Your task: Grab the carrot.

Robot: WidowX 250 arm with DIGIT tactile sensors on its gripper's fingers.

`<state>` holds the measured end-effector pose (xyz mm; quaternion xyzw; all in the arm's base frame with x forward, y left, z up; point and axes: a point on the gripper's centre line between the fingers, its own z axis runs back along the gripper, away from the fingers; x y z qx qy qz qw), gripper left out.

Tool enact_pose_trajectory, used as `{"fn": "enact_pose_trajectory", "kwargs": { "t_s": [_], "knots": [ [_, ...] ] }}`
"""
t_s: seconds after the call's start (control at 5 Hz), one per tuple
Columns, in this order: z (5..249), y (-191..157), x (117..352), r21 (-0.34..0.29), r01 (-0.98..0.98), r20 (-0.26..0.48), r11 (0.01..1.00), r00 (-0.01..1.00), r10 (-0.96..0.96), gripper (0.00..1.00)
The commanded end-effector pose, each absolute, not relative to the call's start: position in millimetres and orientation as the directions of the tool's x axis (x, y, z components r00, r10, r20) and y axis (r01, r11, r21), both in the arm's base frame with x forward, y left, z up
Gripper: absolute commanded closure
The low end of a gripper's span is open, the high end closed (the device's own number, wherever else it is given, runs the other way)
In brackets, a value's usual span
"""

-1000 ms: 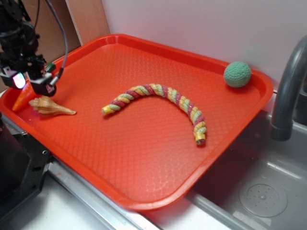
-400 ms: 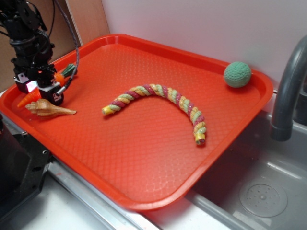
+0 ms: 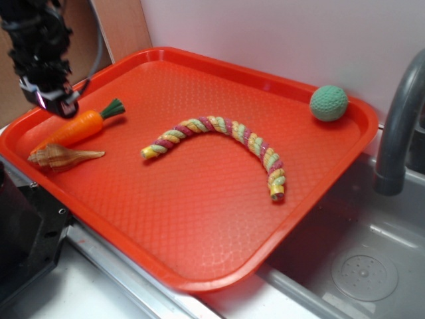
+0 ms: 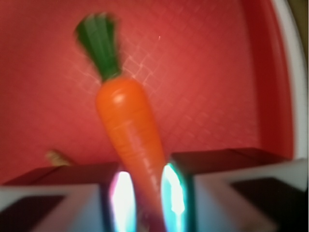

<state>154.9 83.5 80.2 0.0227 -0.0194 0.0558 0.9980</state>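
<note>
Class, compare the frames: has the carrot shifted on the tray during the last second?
Yes. The carrot has shifted under the gripper, its stem now pointing toward the rope, tip by the shell.

One carrot (image 3: 75, 128) lies on the tray, orange with a single green stem. One seashell (image 3: 61, 157) sits just beside it, tan and spiky. One twisted rope (image 3: 222, 147) curves across the middle, in bands of yellow, green and red. One knitted green ball (image 3: 329, 103) rests in the far corner. All four things share one red tray (image 3: 199, 259). Beyond the tray's right edge stand one grey faucet (image 3: 398, 126) and one sink (image 3: 352, 266) with one round drain (image 3: 364, 273).
</note>
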Motion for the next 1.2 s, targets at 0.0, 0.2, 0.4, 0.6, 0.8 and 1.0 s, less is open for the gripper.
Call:
{"fn": "enact_pose_trajectory", "kwargs": {
  "t_s": [0.0,0.2,0.4,0.6,0.8,1.0],
  "knots": [
    [184,11,196,0.017,-0.066,0.133,0.998,0.989,0.063,1.0],
    [205,4,194,0.021,-0.068,0.122,0.997,0.99,0.065,1.0],
    [178,27,186,-0.002,0.074,0.082,0.997,0.994,-0.074,0.0],
    [144,53,178,-0.037,0.317,0.039,0.948,0.948,-0.316,0.0],
    [122,69,172,-0.04,0.458,0.014,0.888,0.889,-0.458,0.0],
    [93,87,161,-0.024,0.488,-0.005,0.873,0.873,-0.488,0.0]
  ]
}}
